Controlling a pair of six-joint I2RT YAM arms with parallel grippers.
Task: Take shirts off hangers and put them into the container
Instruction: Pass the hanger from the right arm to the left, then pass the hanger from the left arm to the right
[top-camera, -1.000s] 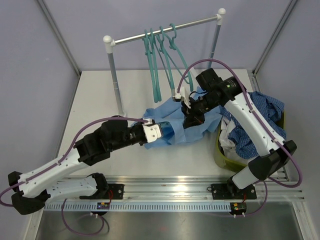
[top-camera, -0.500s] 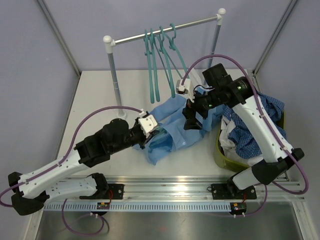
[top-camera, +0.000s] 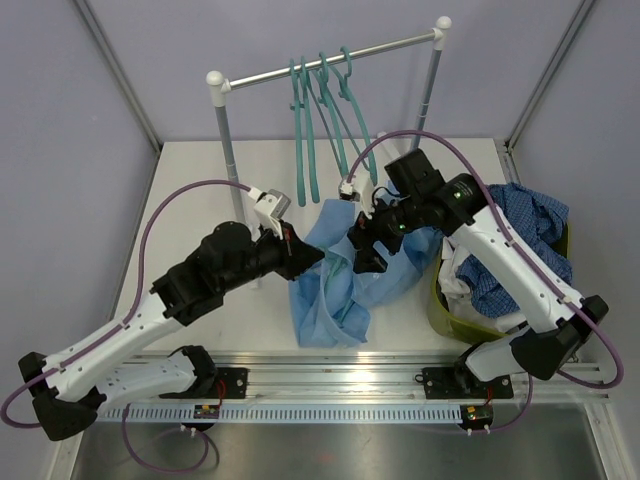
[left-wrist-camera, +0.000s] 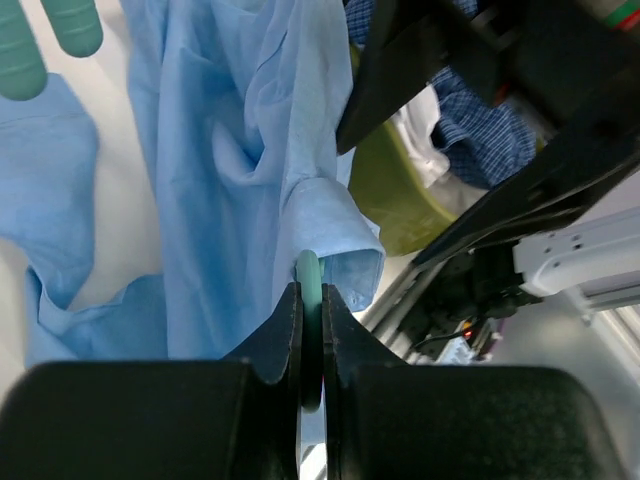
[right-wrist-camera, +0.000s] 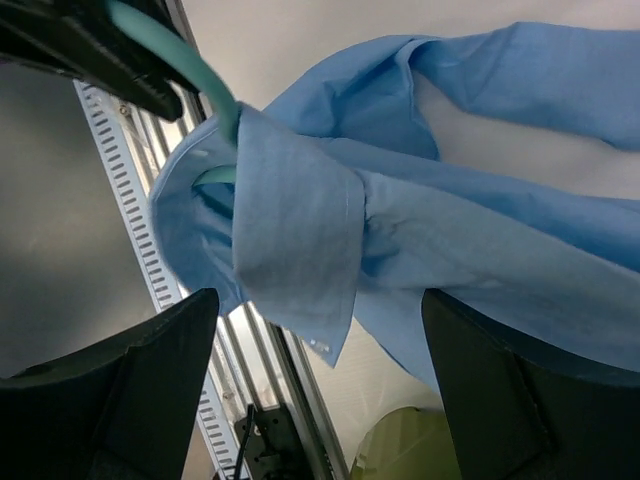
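The table (top-camera: 190, 200) carries a rail (top-camera: 330, 62) along its far edge with bare hangers (top-camera: 320, 110) on it. A green basket (top-camera: 450, 318) at the right edge holds a blue check shirt (top-camera: 520, 215) and a white one (top-camera: 455, 275).

The light blue shirt (top-camera: 335, 290) drapes over the middle of the table, between the arms and just left of the basket. Its collar is wrapped round a teal hanger (left-wrist-camera: 309, 278). The left gripper (left-wrist-camera: 311, 300) is clenched on that hanger and holds it up. The right gripper (top-camera: 362, 250) is spread wide, its jaws facing the collar and holding nothing.

The step looks like fitting the shirt onto the hanger. The right jaws should bite collar or shoulder cloth only, never the plastic. Then they should draw the cloth over the hanger while the left keeps the hanger steady and high. A collar snagged on the hanger arm is the likely hitch.

No brand, label or writing can be read anywhere.
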